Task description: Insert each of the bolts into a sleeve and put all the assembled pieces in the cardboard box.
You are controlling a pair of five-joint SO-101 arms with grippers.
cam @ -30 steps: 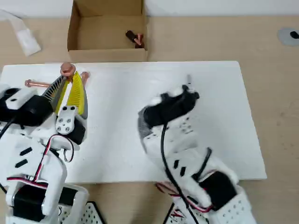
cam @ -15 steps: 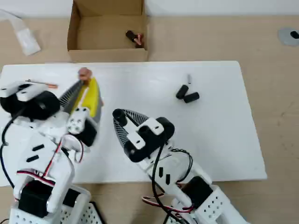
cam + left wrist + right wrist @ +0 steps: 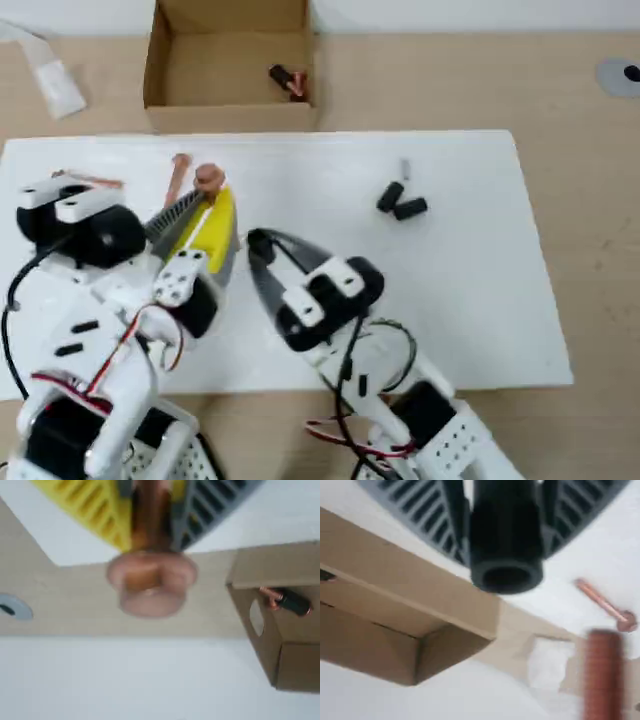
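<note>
Bolt: a copper-coloured metal bolt with a broad round head (image 3: 208, 178) is clamped by its shank in the left tool (image 3: 203, 203), whose yellow and grey fingers are closed on it, head poking past the tips.
Sleeve: a black cylindrical sleeve (image 3: 258, 243) is pinched in the grey right tool (image 3: 265, 255), bore facing outward, probably so it can take a shank.
Spacing: the two tools sit near each other above the white rectangular board (image 3: 480, 300), which looks like lining-up for insertion.
Loose bolts: two (image 3: 178, 175) (image 3: 92, 181) lie on the board by the left arm.
Spare sleeves: two (image 3: 400, 203) lie just beside each other, farther across the board.
Box: the open brown cardboard box (image 3: 155, 70) stands on the wooden counter (image 3: 450, 80) past the board; two assembled pieces lie inside.
</note>
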